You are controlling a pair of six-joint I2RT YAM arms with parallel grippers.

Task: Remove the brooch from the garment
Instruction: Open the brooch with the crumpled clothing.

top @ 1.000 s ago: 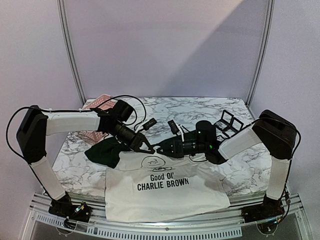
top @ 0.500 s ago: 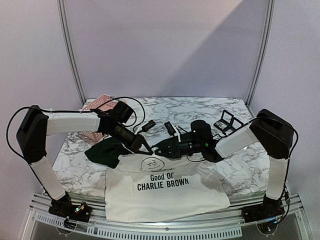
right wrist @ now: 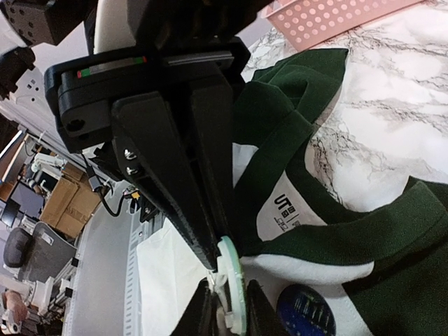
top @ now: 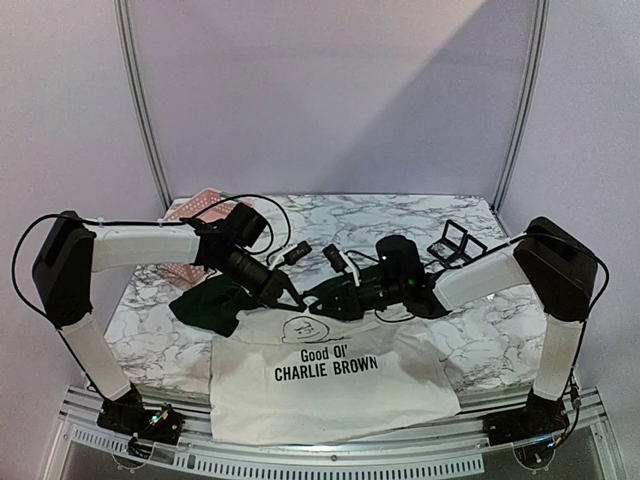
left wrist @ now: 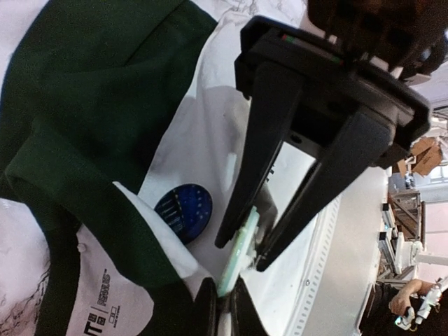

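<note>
White cotton, soft and creased, forms the body of the garment (top: 330,395), which has dark green sleeves, a dark green neck band and black block lettering on the chest. It lies flat on the veined, marble-patterned table (top: 400,215), with its hem at the near edge. At the collar stands the brooch (left wrist: 240,245), a thin pale-green disc seen edge-on over the white fabric. The matte black left end effector (left wrist: 224,308) is closed on the disc's edge. The right end effector (right wrist: 227,315) straddles the opposite edge with its jaws narrowly parted; whether they press on it cannot be told. A dark blue round patch (left wrist: 183,212) lies flat just beside the disc.
</note>
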